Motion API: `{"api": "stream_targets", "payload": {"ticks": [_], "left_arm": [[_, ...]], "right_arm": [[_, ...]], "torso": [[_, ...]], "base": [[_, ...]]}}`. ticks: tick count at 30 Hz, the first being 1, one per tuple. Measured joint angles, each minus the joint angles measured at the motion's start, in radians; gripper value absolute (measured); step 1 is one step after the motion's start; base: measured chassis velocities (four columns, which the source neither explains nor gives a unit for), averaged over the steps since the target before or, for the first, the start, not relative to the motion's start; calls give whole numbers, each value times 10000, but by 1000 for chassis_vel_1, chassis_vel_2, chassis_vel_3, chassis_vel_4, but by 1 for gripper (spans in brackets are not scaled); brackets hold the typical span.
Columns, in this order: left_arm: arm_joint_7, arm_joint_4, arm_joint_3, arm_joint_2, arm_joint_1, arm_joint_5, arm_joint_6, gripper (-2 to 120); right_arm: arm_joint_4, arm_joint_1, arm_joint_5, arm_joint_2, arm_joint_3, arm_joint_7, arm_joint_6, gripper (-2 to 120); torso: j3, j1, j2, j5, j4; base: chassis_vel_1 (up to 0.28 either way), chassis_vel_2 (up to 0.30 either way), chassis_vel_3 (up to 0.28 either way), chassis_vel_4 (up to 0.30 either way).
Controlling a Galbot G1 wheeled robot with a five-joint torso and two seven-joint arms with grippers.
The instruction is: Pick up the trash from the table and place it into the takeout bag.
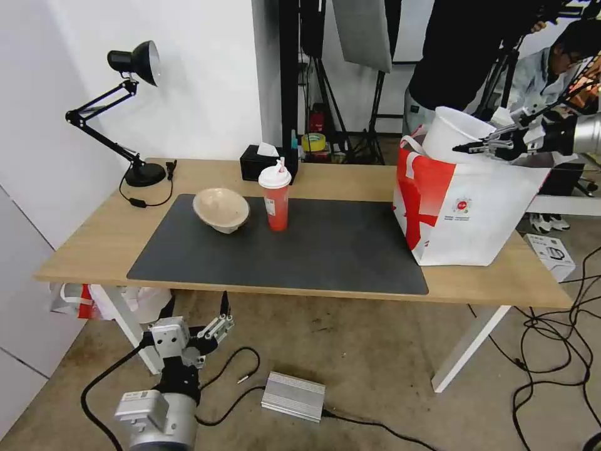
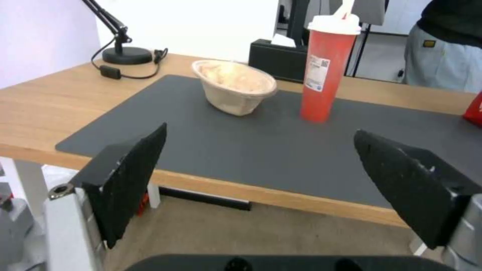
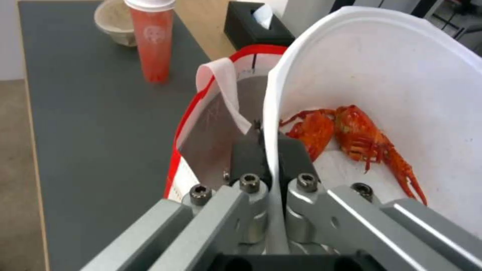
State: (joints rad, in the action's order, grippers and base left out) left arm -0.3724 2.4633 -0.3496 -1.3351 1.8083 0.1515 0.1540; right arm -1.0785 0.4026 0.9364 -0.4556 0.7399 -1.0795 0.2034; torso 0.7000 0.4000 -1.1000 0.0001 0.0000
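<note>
Right claw (image 3: 269,150), bowl (image 3: 401,75), red scraps (image 3: 351,139)

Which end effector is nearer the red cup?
Left. The left end effector hangs open in front of the table, facing the red cup; the right end effector grips the white bowl over the bag.

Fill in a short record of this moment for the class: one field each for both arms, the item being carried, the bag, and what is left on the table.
right gripper: shut on the rim of the white bowl, above the takeout bag
white bowl: tilted, red scraps inside
left gripper: open, in front of the table
takeout bag: upright at the table's right end
left on mat: beige bowl, red cup, side by side
</note>
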Motion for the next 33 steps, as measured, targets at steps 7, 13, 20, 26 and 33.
{"api": "stream_targets", "payload": {"ticks": [7,13,20,26,33], "left_arm": [[-3,-1,-4,35,0,0,0,100],[-6,4,-9,31,12,-6,4,100],[-19,-1,-13,28,-6,-6,9,100],[-27,-62,10,15,-24,-6,9,100],[-28,-107,45,20,-66,-6,14,100]], "right_arm": [[-28,-5,156,14,0,26,123,0],[-80,-19,293,39,35,31,395,0],[-46,-93,373,-6,45,33,429,0],[18,-148,561,-66,21,95,422,1],[126,-115,666,-154,-24,119,365,34]], "torso": [[0,0,0,-1,0],[0,0,0,-1,0],[0,0,0,-1,0],[0,0,0,-1,1],[0,0,-1,-1,0]], "base": [[0,0,0,0],[0,0,0,0],[0,0,0,0],[0,0,0,0],[0,0,0,0]]}}
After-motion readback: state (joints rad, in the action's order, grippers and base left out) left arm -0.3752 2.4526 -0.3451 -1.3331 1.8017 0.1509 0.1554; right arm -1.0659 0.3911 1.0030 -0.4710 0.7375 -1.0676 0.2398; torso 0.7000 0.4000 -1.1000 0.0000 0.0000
